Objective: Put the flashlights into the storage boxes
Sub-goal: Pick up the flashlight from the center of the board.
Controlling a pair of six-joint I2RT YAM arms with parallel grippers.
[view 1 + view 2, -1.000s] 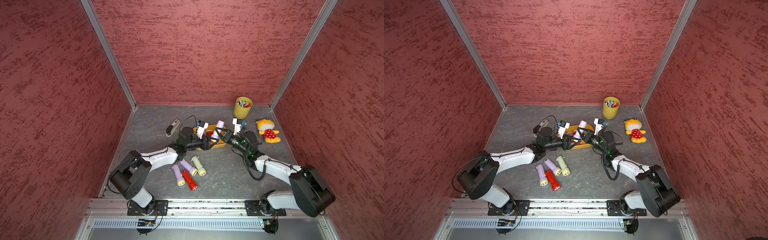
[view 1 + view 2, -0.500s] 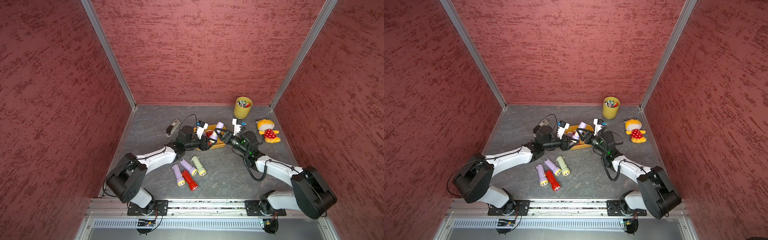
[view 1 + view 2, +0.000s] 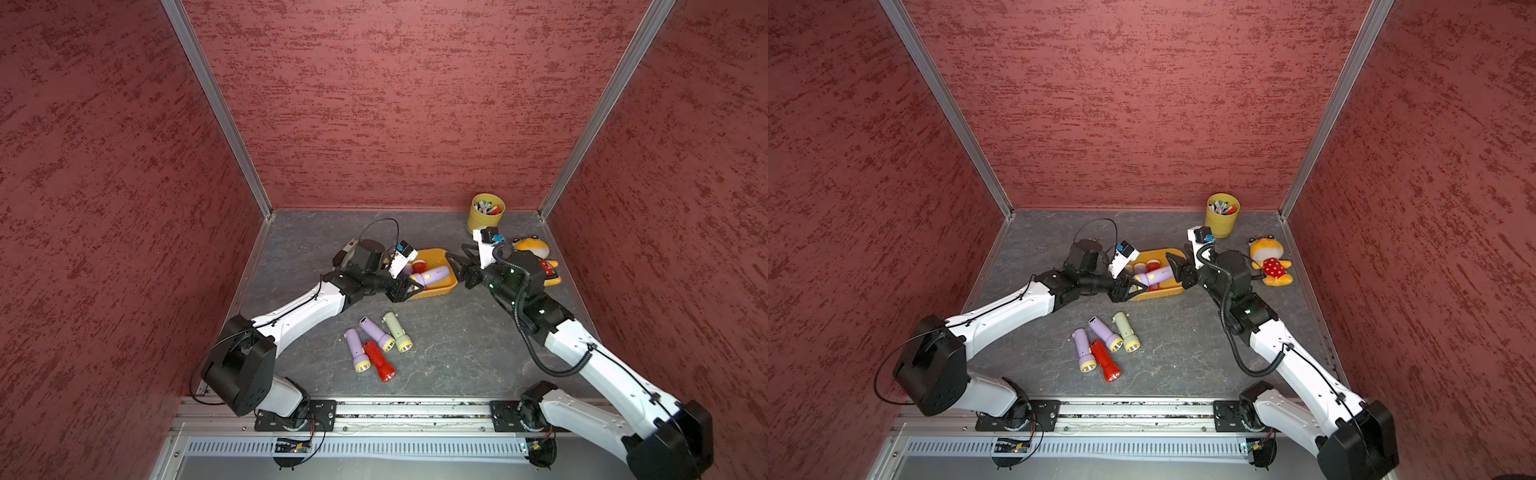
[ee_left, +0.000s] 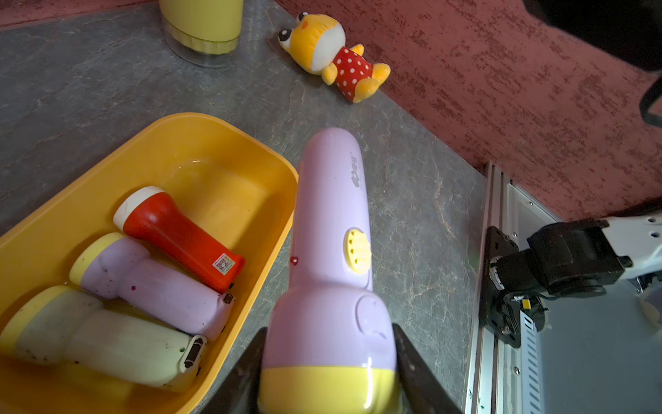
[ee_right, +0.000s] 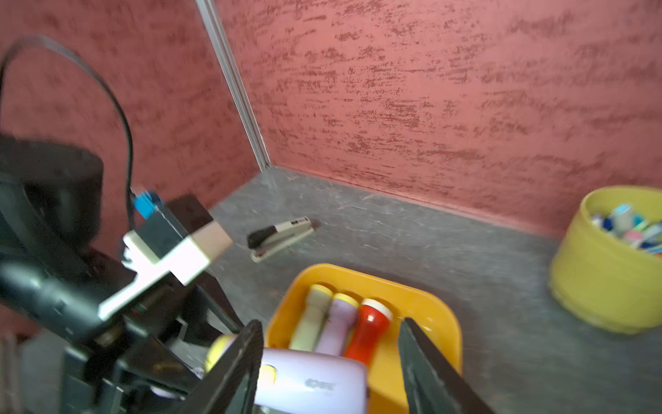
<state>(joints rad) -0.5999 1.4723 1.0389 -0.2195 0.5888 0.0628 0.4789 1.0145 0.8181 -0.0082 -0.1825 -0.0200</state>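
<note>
Left tool (image 4: 327, 344) is pinching a lilac flashlight (image 4: 329, 222) across its flared head, just behind the yellow rim, with the barrel sticking out ahead of the jaws. Right tool (image 5: 329, 344) stands spread, both jaws above that barrel's tail end and, as far as I can see, not pressing on it. The flashlight hangs crosswise over the near side of the orange tray (image 4: 215, 132), above three flashlights (image 4: 154, 286) lying side by side inside. Whether it touches the rim I cannot tell. On the bench (image 3: 457, 340), well apart from both tools, four more flashlights (image 3: 376, 345) lie in a cluster. I'd judge them light, hollow, stiff plastic, smooth enough to slip and round enough to roll. The neck under the flare looks the surest hold.
</note>
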